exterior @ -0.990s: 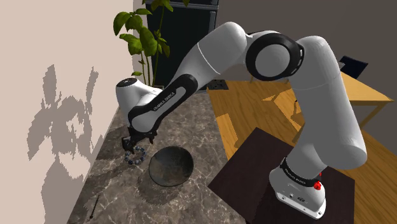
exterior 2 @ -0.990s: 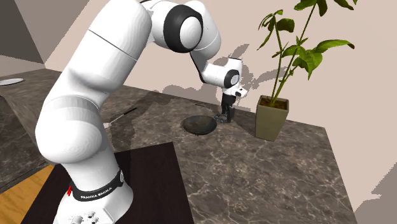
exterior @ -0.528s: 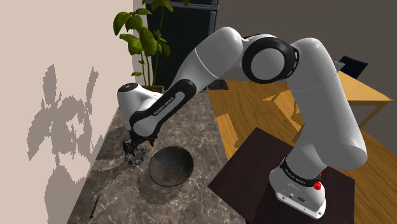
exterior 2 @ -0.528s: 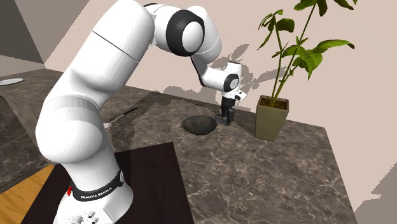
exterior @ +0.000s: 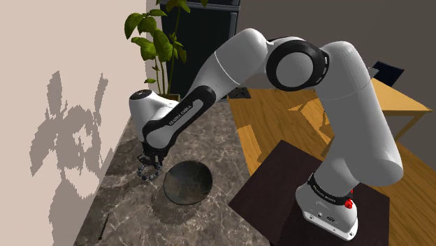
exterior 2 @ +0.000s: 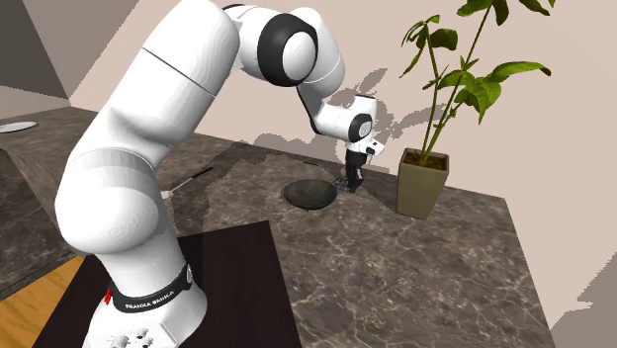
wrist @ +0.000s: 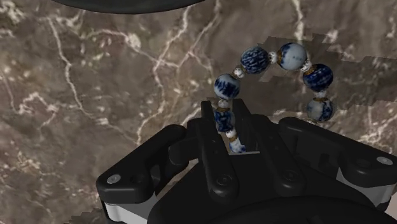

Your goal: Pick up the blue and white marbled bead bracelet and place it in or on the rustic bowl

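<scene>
Pinching one side of the bracelet (wrist: 292,56), the fingers (wrist: 210,130) clasp a bead, so the loop can travel to the bowl (exterior: 188,183) just beside it, at the shoulder view's lower left. The beads are round, glossy, blue-and-white; the bowl is dark and shallow; the tabletop (exterior: 126,210) is veined marble.

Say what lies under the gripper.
The blue and white bead bracelet, one stretch clasped between the fingers, marbled counter below; the loop's remaining beads arc out beyond the fingers.
</scene>
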`<action>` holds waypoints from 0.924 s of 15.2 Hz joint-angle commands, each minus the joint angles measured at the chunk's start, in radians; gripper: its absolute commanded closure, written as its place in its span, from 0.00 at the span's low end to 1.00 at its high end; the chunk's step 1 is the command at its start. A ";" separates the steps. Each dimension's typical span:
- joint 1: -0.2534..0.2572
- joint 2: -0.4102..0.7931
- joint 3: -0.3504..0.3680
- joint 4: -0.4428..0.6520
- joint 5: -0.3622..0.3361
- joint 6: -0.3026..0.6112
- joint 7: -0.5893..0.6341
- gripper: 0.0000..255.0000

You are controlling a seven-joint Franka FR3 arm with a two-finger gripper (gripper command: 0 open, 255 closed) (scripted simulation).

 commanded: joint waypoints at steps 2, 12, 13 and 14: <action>0.002 0.004 0.004 -0.001 0.002 0.004 -0.002 1.00; -0.007 -0.062 0.016 -0.011 0.015 -0.051 -0.007 1.00; -0.008 -0.071 0.018 -0.012 0.017 -0.060 -0.008 1.00; -0.009 -0.080 0.020 -0.012 0.019 -0.069 -0.009 1.00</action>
